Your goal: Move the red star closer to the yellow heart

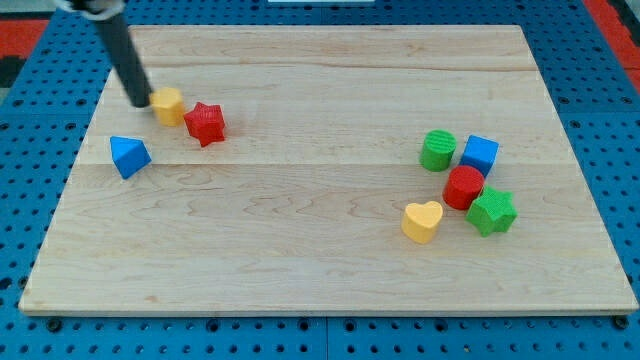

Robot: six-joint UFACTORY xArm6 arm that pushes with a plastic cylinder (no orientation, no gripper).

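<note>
A: Where is my tip (140,102)?
B: Against the yellow block (168,105), which touches the red star (205,123), top left of the board (320,240). No claw fitted.
A: Count?
B: Eight blocks. The yellow heart (422,221) lies far right, beside a red cylinder (463,187).
</note>
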